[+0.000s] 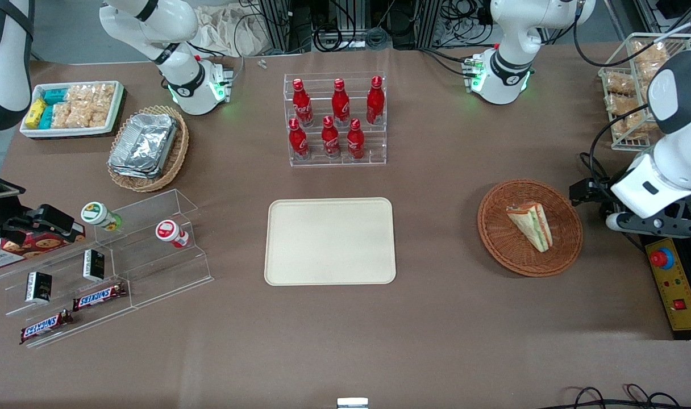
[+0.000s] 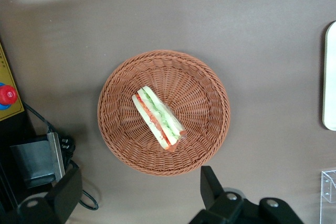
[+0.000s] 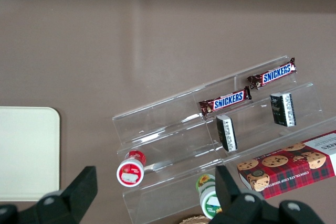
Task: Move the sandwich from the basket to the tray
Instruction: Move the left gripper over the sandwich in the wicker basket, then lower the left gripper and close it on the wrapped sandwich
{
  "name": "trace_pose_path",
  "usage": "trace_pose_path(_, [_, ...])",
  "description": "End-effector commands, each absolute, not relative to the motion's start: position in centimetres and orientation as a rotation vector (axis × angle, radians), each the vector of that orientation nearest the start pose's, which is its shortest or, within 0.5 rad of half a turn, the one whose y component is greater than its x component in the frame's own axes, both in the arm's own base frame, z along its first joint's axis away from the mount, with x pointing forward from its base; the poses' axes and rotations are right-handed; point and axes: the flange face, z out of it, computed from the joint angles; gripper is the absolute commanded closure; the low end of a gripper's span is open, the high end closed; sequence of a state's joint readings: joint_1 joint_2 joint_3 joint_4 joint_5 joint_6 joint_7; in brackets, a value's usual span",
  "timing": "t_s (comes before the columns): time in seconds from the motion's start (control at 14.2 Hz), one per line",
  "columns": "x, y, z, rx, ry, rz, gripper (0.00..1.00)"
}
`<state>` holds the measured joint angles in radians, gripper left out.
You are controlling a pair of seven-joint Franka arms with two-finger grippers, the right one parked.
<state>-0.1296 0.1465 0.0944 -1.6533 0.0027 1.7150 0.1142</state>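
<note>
The sandwich [image 1: 530, 225], a pale wedge with green and orange-red layers, lies in the round reddish-brown basket [image 1: 502, 241] toward the working arm's end of the table. The left wrist view shows the sandwich [image 2: 158, 117] in the basket [image 2: 207, 90] from above. The cream tray [image 1: 329, 241] lies bare at the table's middle; its edge shows in the left wrist view [image 2: 331, 77]. My left gripper [image 1: 585, 192] hangs above the table beside the basket's rim, apart from the sandwich. It is wide open and empty [image 2: 139, 192].
A rack of red bottles [image 1: 337, 122] stands farther from the camera than the tray. A control box with a red button [image 1: 678, 284] and cables lie beside the basket. A wire rack of snacks [image 1: 635, 85], a tan foil-container basket [image 1: 146, 147], a white snack bin [image 1: 73, 108] and acrylic shelves [image 1: 101, 267] stand around.
</note>
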Motion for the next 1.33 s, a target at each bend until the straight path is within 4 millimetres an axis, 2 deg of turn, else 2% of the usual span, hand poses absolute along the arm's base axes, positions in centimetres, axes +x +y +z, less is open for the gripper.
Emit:
trace_pose_path(0.0, [60.3, -2.9, 50.4, -3.125, 0.214, 0.181, 0.00])
trace_pose_path(0.07, [60.8, -3.0, 51.4, -3.128, 0.191, 0.146, 0.00])
trace_pose_path(0.14, [61.7, -3.0, 51.4, -3.126, 0.132, 0.152, 0.00])
trace_pose_path(0.28, [61.8, -3.6, 50.1, -3.097, 0.080, 0.213, 0.00])
trace_pose_path(0.42, [61.1, -3.3, 48.2, -3.088, -0.076, 0.243, 0.00])
trace_pose_path(0.63, [59.5, -3.1, 43.4, -3.067, -0.338, 0.198, 0.00])
trace_pose_path(0.7, [58.5, -3.1, 41.7, -3.073, -0.374, 0.147, 0.00])
trace_pose_path(0.91, [55.7, -2.3, 34.8, -3.068, -0.570, -0.005, 0.00])
trace_pose_path(1.05, [54.8, -2.4, 30.9, -3.044, -0.729, -0.071, 0.00])
trace_pose_path(1.26, [54.4, -2.6, 28.4, -3.011, -0.797, -0.005, 0.00])
